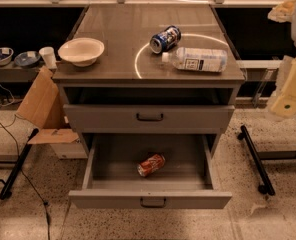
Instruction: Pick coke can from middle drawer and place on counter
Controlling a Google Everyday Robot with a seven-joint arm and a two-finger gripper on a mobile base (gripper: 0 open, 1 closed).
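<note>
The coke can [151,165], red-orange with white lettering, lies on its side in the open drawer [150,199], the cabinet's middle drawer, a little right of its centre. The counter [113,24] is the glossy grey-brown cabinet top with a thin white arc. My gripper [288,96] shows as a pale cream shape at the right edge of the view, level with the closed drawer above. It is well to the right of the cabinet, apart from the can.
On the counter a white bowl [81,51] sits at the left, a blue-and-white can [165,39] lies on its side, and a clear plastic bottle [198,59] lies beside it. The upper grey drawer [149,118] is closed. Cardboard [40,101] leans at the cabinet's left. A black bar [255,156] lies on the floor at the right.
</note>
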